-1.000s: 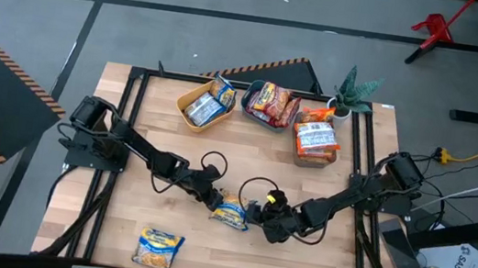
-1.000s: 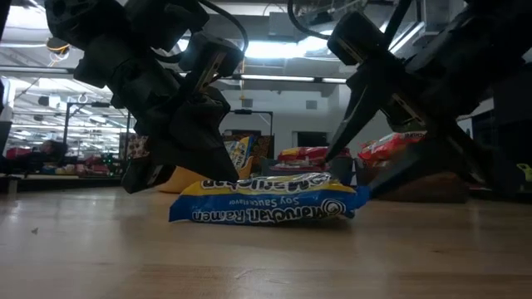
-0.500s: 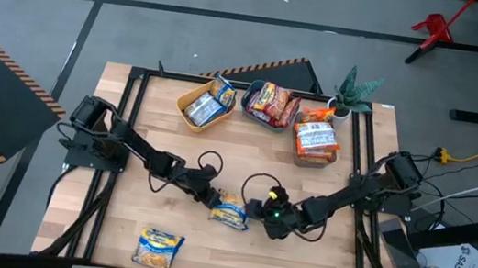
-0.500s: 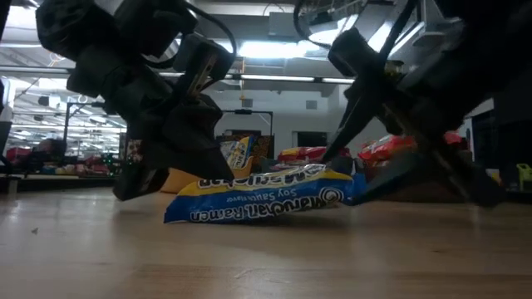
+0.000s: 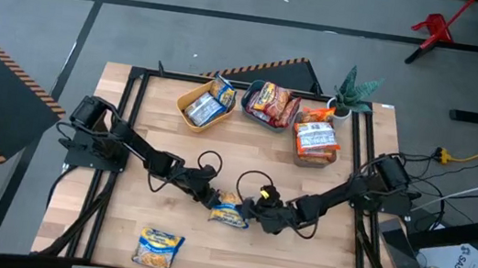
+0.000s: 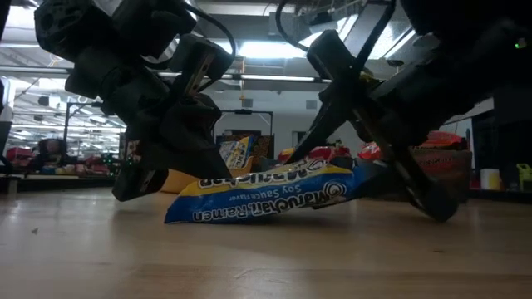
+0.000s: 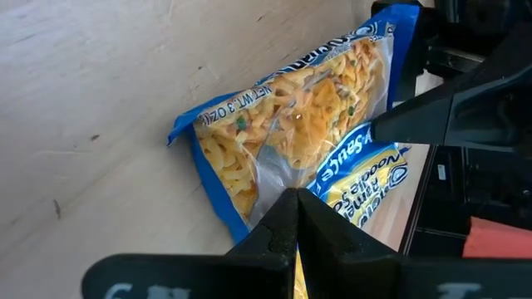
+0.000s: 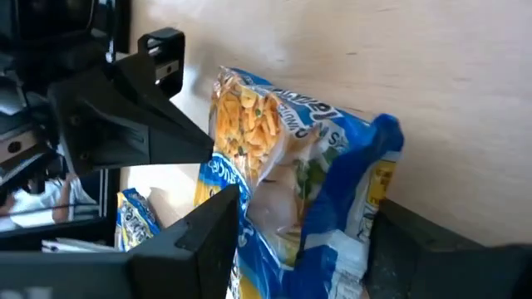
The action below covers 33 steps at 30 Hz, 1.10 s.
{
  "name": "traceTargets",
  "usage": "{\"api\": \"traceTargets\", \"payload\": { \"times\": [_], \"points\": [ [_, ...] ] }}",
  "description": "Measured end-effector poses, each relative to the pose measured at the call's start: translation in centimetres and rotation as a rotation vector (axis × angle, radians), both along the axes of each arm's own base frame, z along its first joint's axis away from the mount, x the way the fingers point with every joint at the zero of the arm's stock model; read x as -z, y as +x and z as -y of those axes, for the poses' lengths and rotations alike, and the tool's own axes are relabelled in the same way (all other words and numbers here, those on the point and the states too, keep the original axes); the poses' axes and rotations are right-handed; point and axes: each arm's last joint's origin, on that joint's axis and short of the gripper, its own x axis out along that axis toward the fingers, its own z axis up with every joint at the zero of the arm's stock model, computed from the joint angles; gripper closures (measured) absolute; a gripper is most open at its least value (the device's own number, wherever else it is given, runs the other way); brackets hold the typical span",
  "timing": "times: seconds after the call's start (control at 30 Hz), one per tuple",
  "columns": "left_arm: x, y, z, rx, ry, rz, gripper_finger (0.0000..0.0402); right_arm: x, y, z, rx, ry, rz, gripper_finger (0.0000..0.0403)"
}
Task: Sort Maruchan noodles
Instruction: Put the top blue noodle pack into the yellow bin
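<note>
Pinching one edge, the left gripper (image 7: 293,218) is fully closed on the yellow-and-blue packet (image 5: 229,212) — right gripper (image 8: 291,249) straddles its opposite end, grip unclear.

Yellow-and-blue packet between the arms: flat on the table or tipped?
Tipped. In the low view the yellow-and-blue packet has its right end raised, straddled by the right gripper's fingers; its left end rests on the table.

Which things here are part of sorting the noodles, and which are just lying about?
Part of the job:
- blue-and-yellow ramen packet between both grippers
- second blue-and-yellow packet near the table's front edge
- yellow bin, dark bin and brown bin, each holding packets
- left gripper, shut
- right gripper, fingers astride the packet

Lying about:
- small green plant
- red stand on the floor
</note>
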Motion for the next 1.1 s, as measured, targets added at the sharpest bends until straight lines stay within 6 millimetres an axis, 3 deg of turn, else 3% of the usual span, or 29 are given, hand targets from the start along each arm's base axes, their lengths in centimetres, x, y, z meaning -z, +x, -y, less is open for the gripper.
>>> {"api": "traceTargets", "payload": {
  "times": [0.1, 0.33, 0.5, 0.67, 0.87, 0.97, 1.1],
  "points": [
    [0.0, 0.0, 0.0, 0.005, 0.008, 0.001, 0.0401, -0.1, 0.3, 0.4, -0.029, -0.032, 0.005, 0.0219],
    [0.0, 0.0, -0.1, 0.006, 0.017, 0.01, 0.0402, 0.0, 0.5, 0.9, -0.042, -0.066, 0.004, 0.0294],
    [-0.7, -0.3, -0.2, 0.005, -0.008, 0.017, 0.0401, -0.1, 0.7, 0.8, -0.054, -0.03, 0.017, 0.0304],
    [-3.0, -1.6, -1.2, 0.039, -0.034, -0.023, 0.0401, -0.3, 0.8, 0.7, -0.072, -0.001, 0.04, 0.0298],
    [-7.6, -3.8, -2.7, -0.022, 0.047, 0.021, 0.0401, -0.8, 1.8, 1.6, -0.055, 0.014, 0.068, 0.0305],
    [-10.2, -5.4, -3.2, -0.058, 0.071, 0.074, 0.0401, -1.7, 3.3, 3.3, -0.076, -0.02, 0.1, 0.0305],
    [-12.5, -7.7, -3.9, -0.13, 0.122, 0.109, 0.0401, -4.1, 6.4, 7.1, -0.151, -0.107, 0.161, 0.0305]
  ]
}}
